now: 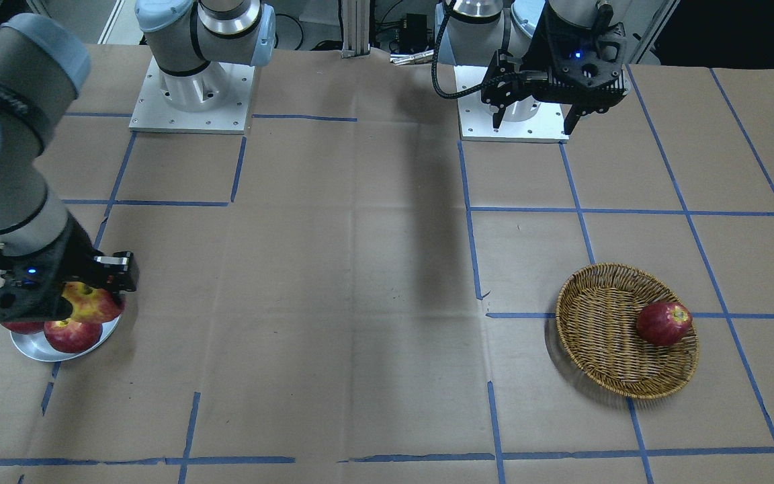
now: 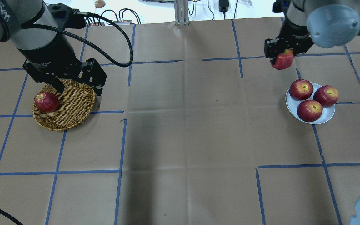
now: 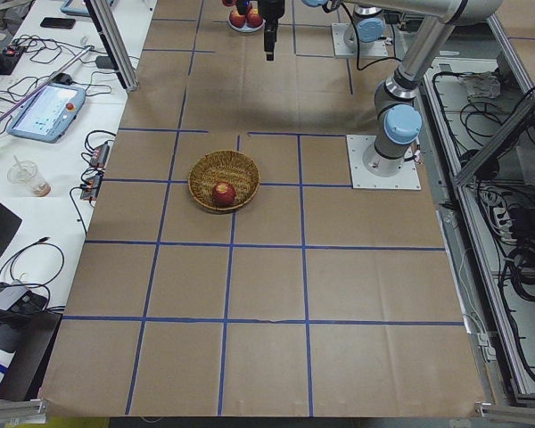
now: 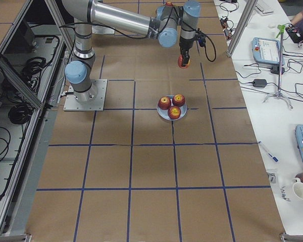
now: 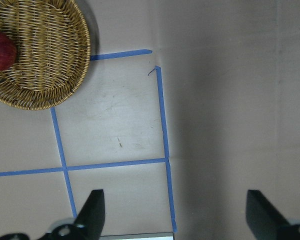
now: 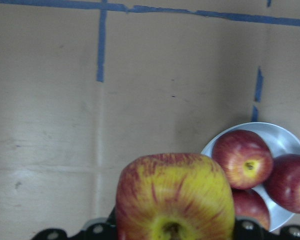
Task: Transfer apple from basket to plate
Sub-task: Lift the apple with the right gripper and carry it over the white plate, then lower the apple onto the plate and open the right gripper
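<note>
Right hand (image 2: pixel 281 58) is clamped on the yellow-streaked apple (image 2: pixel 283 62), holding it in the air near the plate (image 2: pixel 329 117) but off to its side. The left hand (image 2: pixel 78 89) hangs wide open and empty near the basket (image 2: pixel 70 109), which holds one dark red apple (image 2: pixel 46 102). Three darker apples (image 2: pixel 309 110) already crowd the plate, so I judge the fourth, set on a neighbour or dropped from height, could roll onto the desk (image 2: pixel 183 125) or knock another off.
</note>
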You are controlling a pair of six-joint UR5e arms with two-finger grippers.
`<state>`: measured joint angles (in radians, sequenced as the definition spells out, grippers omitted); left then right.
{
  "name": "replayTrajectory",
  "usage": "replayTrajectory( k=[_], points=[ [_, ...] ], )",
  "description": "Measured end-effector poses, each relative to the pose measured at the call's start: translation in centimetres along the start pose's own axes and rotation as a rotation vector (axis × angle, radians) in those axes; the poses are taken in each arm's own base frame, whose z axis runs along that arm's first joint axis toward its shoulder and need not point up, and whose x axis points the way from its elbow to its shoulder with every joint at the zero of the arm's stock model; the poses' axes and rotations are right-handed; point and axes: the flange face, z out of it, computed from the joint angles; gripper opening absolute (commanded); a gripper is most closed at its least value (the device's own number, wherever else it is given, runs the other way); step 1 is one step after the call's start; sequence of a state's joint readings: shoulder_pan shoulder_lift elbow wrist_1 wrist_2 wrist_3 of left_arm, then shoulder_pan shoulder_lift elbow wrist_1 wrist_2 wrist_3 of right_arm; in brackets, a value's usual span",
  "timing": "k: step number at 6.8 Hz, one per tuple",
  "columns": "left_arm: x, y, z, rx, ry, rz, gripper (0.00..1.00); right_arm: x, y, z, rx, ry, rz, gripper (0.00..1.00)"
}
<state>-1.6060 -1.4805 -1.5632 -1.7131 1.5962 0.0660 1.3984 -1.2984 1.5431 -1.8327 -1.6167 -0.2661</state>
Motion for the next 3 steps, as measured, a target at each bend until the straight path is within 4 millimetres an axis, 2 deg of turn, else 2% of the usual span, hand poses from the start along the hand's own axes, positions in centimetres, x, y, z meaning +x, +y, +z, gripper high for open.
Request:
replayTrajectory(
  k=[1, 2, 3],
  points=[
    [0.0, 0.0, 0.0, 0.001, 0.001, 0.0, 1.0, 5.2, 0.8, 1.0, -0.014, -0.01, -0.045, 0.44],
    [0.0, 0.0, 0.0, 0.001, 0.001, 0.0, 1.0, 9.3, 2.0, 2.3, -0.026, -0.036, -0.07, 0.44],
    [0.0, 0.0, 0.0, -0.001, 0.001, 0.0, 1.0, 12.1, 3.4, 4.4, -0.034, -0.075, -0.078, 0.44]
  ],
)
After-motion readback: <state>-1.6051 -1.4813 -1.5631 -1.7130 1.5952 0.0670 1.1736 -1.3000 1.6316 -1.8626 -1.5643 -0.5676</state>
